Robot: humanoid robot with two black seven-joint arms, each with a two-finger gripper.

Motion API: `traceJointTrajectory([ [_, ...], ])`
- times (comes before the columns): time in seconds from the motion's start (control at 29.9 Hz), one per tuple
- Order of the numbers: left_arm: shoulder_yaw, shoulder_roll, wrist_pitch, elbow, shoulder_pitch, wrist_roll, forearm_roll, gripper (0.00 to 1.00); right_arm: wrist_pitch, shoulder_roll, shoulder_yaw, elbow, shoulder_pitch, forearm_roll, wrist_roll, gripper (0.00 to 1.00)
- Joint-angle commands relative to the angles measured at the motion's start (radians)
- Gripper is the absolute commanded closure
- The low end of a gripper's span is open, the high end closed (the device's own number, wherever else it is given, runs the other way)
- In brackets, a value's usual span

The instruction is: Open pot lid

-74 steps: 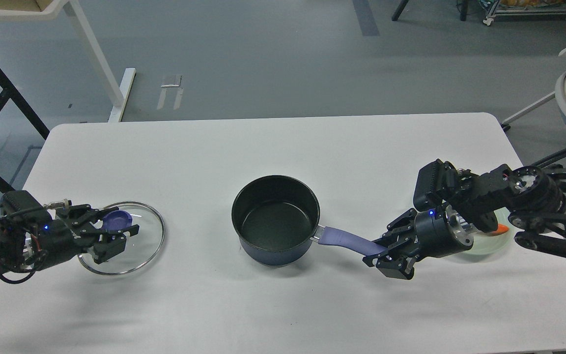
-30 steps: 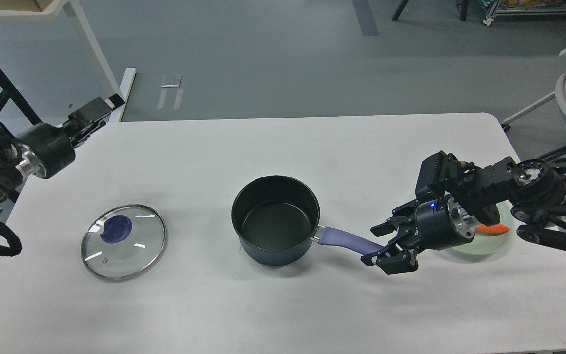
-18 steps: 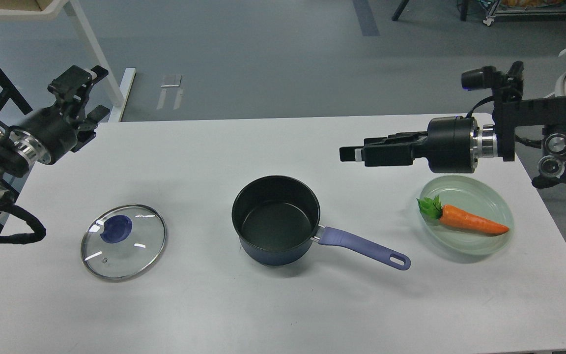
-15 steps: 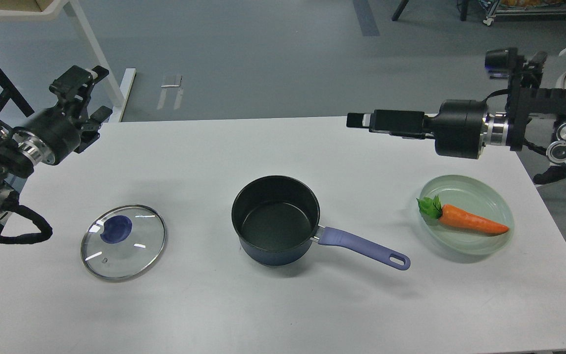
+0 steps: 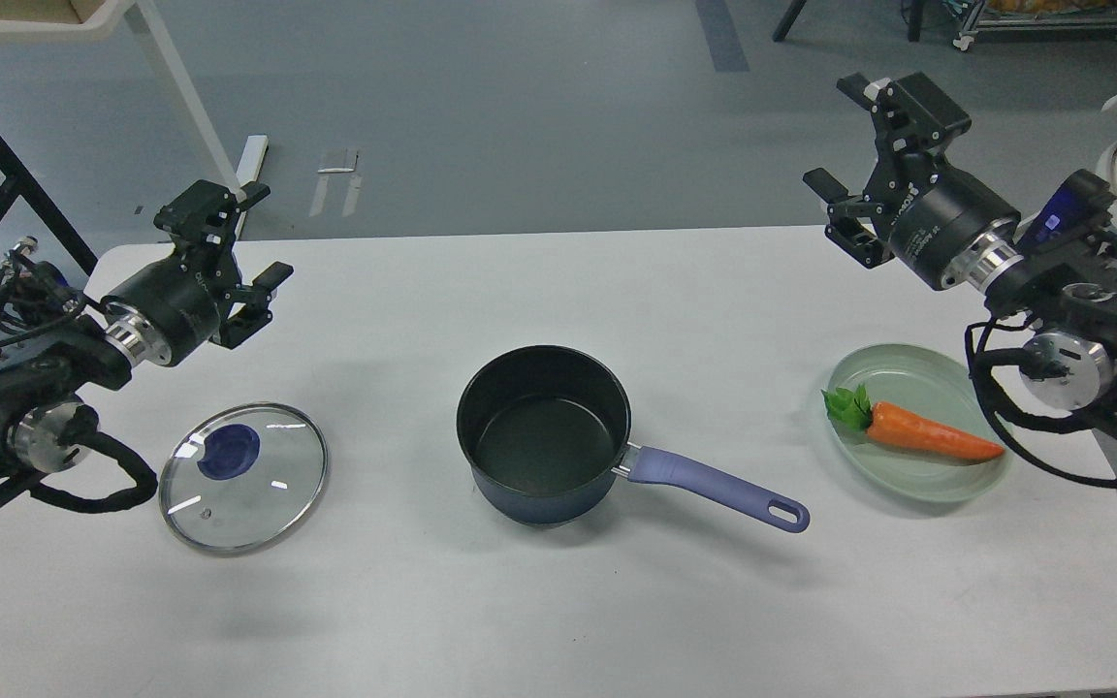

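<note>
both claws spread wide and holding nothing, lid off the pot.
the left gripper (image 5: 246, 233) hangs over the table's (image 5: 558, 601) far left corner and the right gripper (image 5: 849, 136) over its far right edge, touching nothing as far as this angle shows. the lid (image 5: 243, 476) lies flat at near left, well apart from the uncovered pot (image 5: 544, 436) at centre, handle pointing right. at right, a carrot (image 5: 927, 435) rests on a pale green plate (image 5: 927, 482).

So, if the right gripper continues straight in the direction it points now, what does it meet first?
Probably nothing on the table. The right gripper, open, points up and away, past the far edge of the white table, toward bare grey floor. Depth is unclear from this single view.
</note>
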Motion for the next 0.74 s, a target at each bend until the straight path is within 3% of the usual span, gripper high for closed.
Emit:
traceJointTrajectory([
  [0.0, -0.085, -0.052, -0.071, 0.053, 0.054, 0.0, -0.06, 0.01, 0.002, 0.075, 0.098, -0.052, -0.097, 0.013, 0.0, 0.0],
  [0.23, -0.163, -0.103, -0.154, 0.098, 0.117, 0.0, -0.126, 0.01, 0.025, 0.118, 0.118, -0.062, -0.158, 0.015, 0.0, 0.0],
  [0.33, -0.169, -0.112, -0.185, 0.099, 0.125, 0.0, -0.149, 0.01, 0.108, 0.12, 0.118, -0.078, -0.161, 0.015, 0.0, 0.0],
  [0.47, -0.18, -0.115, -0.189, 0.099, 0.125, 0.0, -0.149, 0.01, 0.234, 0.118, 0.117, -0.119, -0.169, 0.029, 0.0, 0.0],
  [0.7, -0.175, -0.103, -0.191, 0.154, 0.108, 0.0, -0.14, 0.01, 0.248, 0.112, 0.115, -0.121, -0.187, 0.027, 0.0, 0.0],
])
